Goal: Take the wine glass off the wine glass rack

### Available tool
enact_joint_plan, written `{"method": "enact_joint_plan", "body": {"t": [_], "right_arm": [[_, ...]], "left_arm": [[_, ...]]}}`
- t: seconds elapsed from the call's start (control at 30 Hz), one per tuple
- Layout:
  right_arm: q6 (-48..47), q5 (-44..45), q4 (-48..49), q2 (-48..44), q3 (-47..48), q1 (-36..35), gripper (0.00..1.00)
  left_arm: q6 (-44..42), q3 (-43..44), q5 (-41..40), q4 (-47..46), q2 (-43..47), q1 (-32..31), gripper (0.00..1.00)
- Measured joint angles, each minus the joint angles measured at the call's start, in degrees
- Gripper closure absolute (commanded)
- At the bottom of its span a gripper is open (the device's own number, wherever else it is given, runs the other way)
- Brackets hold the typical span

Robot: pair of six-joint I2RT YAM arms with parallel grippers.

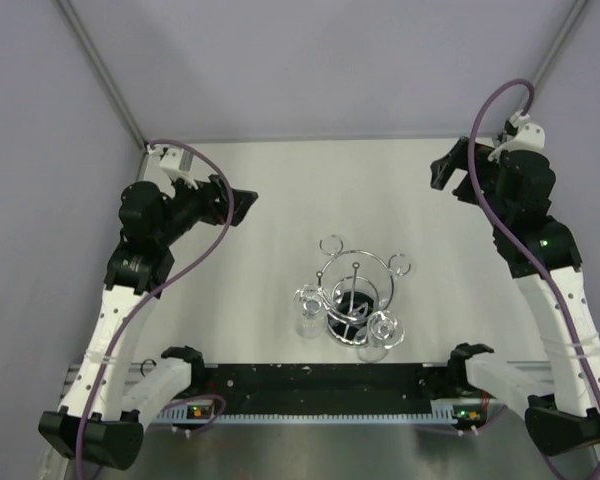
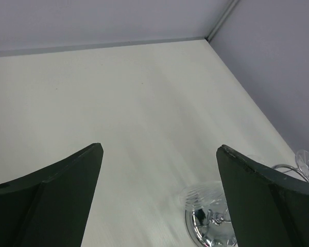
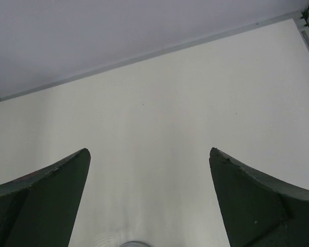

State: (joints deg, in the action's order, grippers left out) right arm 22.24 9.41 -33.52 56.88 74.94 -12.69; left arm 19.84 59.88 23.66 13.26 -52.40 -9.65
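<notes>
Closest to the left wrist lens, the left gripper [image 2: 159,149] had its two dark fingers spread wide, with pale table [image 2: 118,103] and part of the rack and a clear glass between them. The right gripper [image 3: 149,152] showed the same in its own wrist view: fingers set far apart, gripping nothing, over bare tabletop.

From above we saw both arms raised and drawn well back from the middle. The left gripper [image 1: 242,203] was out towards the left wall [image 1: 40,150], and the right gripper [image 1: 442,172] was near the far right corner. Neither touched anything.

The wine glass rack [image 1: 355,285] stood upright on the table [image 1: 280,180], near the front edge and about midway between the two arm bases. Its chrome hoop circled the central post above a dark mirrored base. One wine glass [image 1: 309,310] sat at the rack's near-left side, and a second wine glass [image 1: 383,329] at its near-right, both against the wire. We could not tell exactly how each one was caught on it.

In the left wrist view the rack's shiny base [image 2: 208,229] showed at the bottom right, with a clear glass foot [image 2: 201,196] just above it.
</notes>
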Motion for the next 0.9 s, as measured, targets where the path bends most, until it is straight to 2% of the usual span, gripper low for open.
{"method": "enact_joint_plan", "body": {"t": [0.23, 0.53, 0.67, 0.9], "right_arm": [[-2.73, -2.97, -1.38, -1.66, 0.94, -0.24, 0.01], [-8.39, -13.05, -5.55, -2.99, 3.21, -0.31, 0.01], [-9.01, -20.04, -7.04, -4.90, 5.18, -0.33, 0.01], [-6.93, -38.49, -6.82, -8.02, 4.96, -1.07, 0.03]], "left_arm": [[-0.59, -0.07, 5.79, 0.24, 0.52, 0.00, 0.02], [0.22, 0.94, 2.49, 4.85, 0.42, 0.00, 0.02], [0.74, 2.32, 0.57, 8.17, 0.11, 0.00, 0.02], [1.31, 2.32, -1.55, 11.26, 1.03, 0.00, 0.02]]}}
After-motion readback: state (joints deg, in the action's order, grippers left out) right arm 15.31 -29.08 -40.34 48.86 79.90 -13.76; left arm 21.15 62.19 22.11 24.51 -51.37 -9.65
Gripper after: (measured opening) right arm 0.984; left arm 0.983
